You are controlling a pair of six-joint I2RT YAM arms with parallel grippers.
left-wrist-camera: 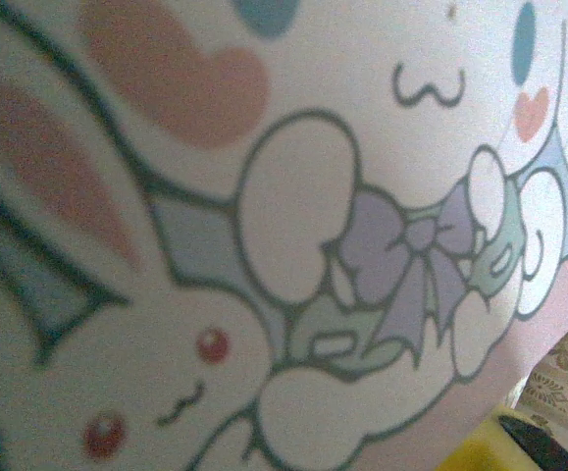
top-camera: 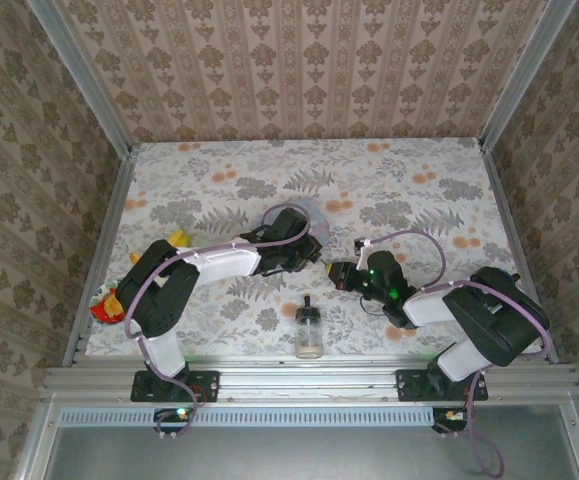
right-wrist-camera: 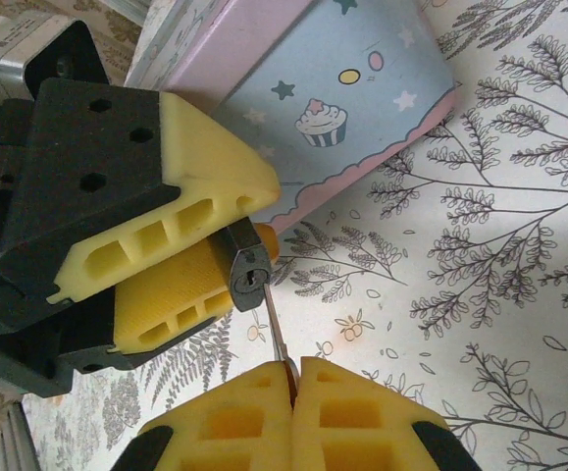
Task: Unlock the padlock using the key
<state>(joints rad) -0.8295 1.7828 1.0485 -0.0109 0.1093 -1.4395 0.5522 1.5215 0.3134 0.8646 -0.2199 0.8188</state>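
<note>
Floral tabletop [top-camera: 219, 165]. Right wrist view: left claw [right-wrist-camera: 242, 245] clenched on padlock [right-wrist-camera: 249, 277]; right claw [right-wrist-camera: 293, 388] clenched on key [right-wrist-camera: 276, 332], tip at padlock. Top view adds glass bottle [top-camera: 308, 332] by near edge.

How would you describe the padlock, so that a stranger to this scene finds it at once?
Find the pale blue tin with the cupcake picture. Beside it, the left gripper pinches the padlock between its yellow fingers. It is the tiny dark metal block with a keyhole facing the camera, far smaller than the tin.
</note>
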